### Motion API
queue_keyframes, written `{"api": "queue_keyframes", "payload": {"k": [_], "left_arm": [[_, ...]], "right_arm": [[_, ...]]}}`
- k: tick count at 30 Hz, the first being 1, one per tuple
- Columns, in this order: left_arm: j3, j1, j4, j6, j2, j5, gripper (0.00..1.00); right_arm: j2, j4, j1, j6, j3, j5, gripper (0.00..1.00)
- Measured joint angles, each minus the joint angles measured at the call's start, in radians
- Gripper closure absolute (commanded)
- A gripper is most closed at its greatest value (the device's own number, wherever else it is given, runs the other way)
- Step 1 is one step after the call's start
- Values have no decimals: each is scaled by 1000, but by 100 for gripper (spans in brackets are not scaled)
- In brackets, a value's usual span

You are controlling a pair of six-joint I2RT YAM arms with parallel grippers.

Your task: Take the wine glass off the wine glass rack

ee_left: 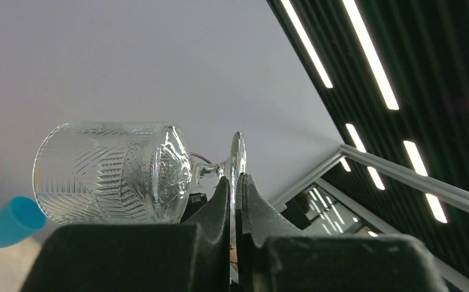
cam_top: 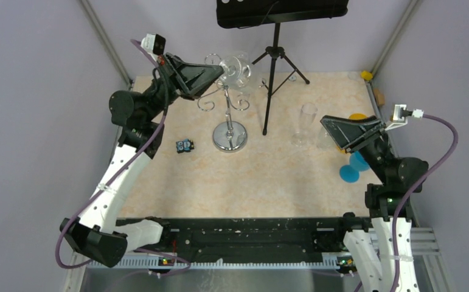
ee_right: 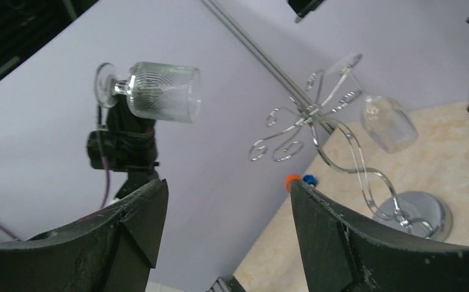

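My left gripper (cam_top: 218, 73) is shut on the round foot of a ribbed wine glass (cam_top: 233, 66) and holds it sideways, high up beside the top of the chrome wine glass rack (cam_top: 229, 106). In the left wrist view the gripper (ee_left: 236, 180) pinches the foot edge and the glass (ee_left: 113, 173) lies to the left. In the right wrist view the held glass (ee_right: 160, 91) is clear of the rack (ee_right: 314, 118), and a second wine glass (ee_right: 390, 123) hangs tilted from a hook. My right gripper (cam_top: 328, 129) is open and empty, and its view (ee_right: 225, 190) looks toward the rack.
A black tripod stand (cam_top: 272, 73) stands just right of the rack. A tall clear glass (cam_top: 306, 123) stands near my right gripper. Blue cups (cam_top: 352, 168) and a yellow cup (cam_top: 358, 116) sit at the right edge. A small blue object (cam_top: 185, 145) lies left of the rack base (cam_top: 230, 137).
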Motion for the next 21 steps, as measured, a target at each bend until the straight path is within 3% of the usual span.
{"api": "queue_keyframes", "payload": {"k": [9, 21], "left_arm": [[-49, -209, 137, -108, 12, -105, 100], [-43, -364, 193, -110, 141, -147, 100]], "right_arm": [[25, 310, 11, 185, -1, -2, 20], [268, 719, 253, 306, -39, 23, 23]]}}
